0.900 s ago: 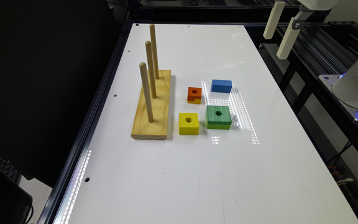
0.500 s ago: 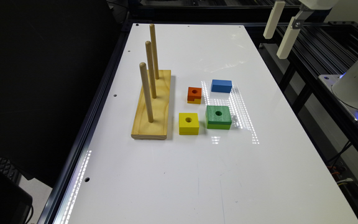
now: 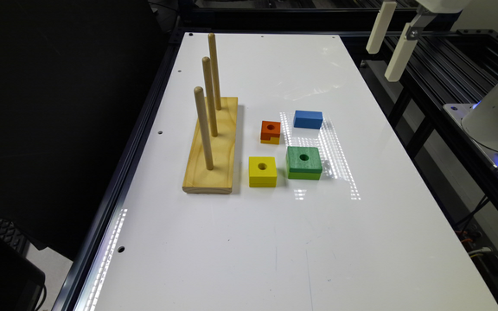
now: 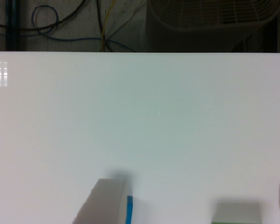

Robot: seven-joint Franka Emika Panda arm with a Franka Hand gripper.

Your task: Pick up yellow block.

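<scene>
The yellow block [image 3: 262, 171], square with a round hole in its top, lies flat on the white table [image 3: 275, 242] just beside the near end of the wooden peg base. My gripper [image 3: 391, 41] hangs high above the table's far edge on the exterior view's right, well away from the block. In the wrist view my gripper [image 4: 198, 186] is open, its fingers wide apart with nothing between them. A blue sliver of the blue block [image 4: 129, 208] peeks out beside one finger.
A green block with a hole [image 3: 304, 162] sits right of the yellow one. Behind them lie an orange-topped block [image 3: 270, 131] and the blue block [image 3: 308, 119]. The wooden base [image 3: 212, 147] carries three upright pegs. The robot's base [image 3: 497, 121] stands off the table.
</scene>
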